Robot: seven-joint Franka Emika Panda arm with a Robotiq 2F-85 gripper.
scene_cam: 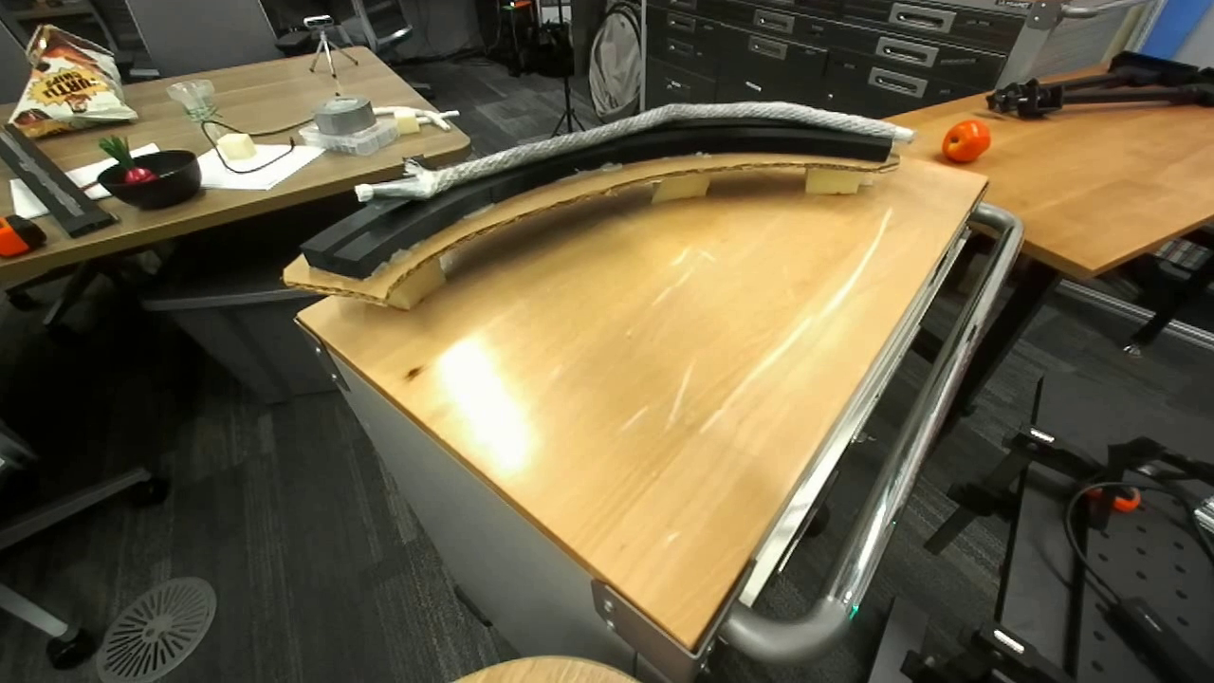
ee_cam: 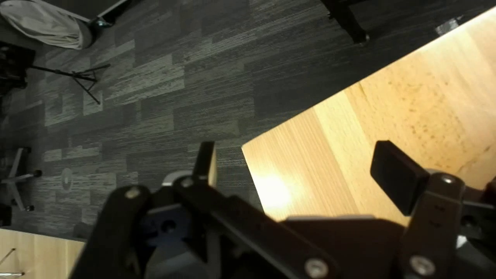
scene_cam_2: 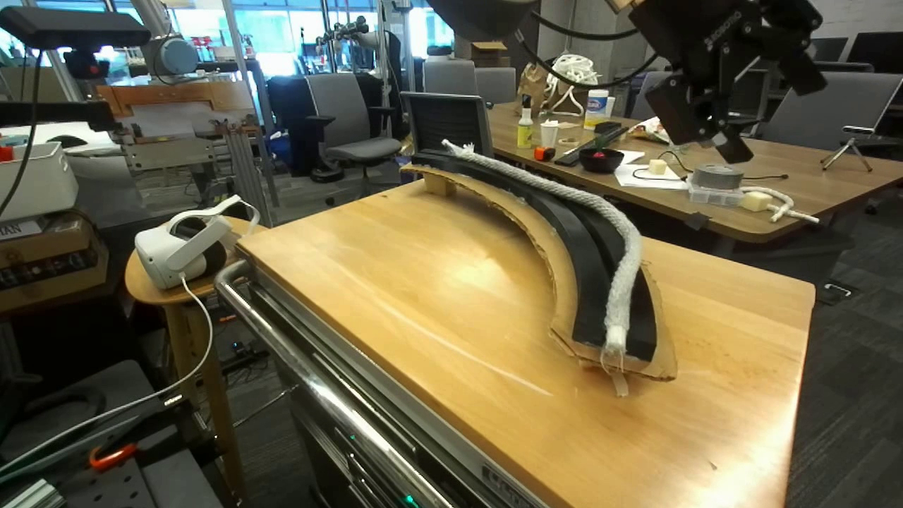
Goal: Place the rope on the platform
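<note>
One thick, pale grey-silver rope (scene_cam: 607,130) of woven fibre lies along the long black arc-shaped platform (scene_cam_2: 585,261) with tan cardboard edging (scene_cam_2: 565,310), following its curve nearer the outer side; a frayed tip (scene_cam_2: 615,342) reaches one end of the platform, while we cannot tell whether the other tip (scene_cam: 368,193) rests on it or juts past its outer edge. Our black two-fingered gripper (ee_cam: 298,164) hangs well apart from the platform, jaws spread wide, nothing between them. We judge the placing nearly done. We expect the rope to be light for its length, soft and bendy, hard to damage, though loose end fibres could snag. For any nudge, we would pinch the thick body across its width, just inward of the platform's end with the frayed tip; lifting above the platform's middle would probably let both ends droop.
</note>
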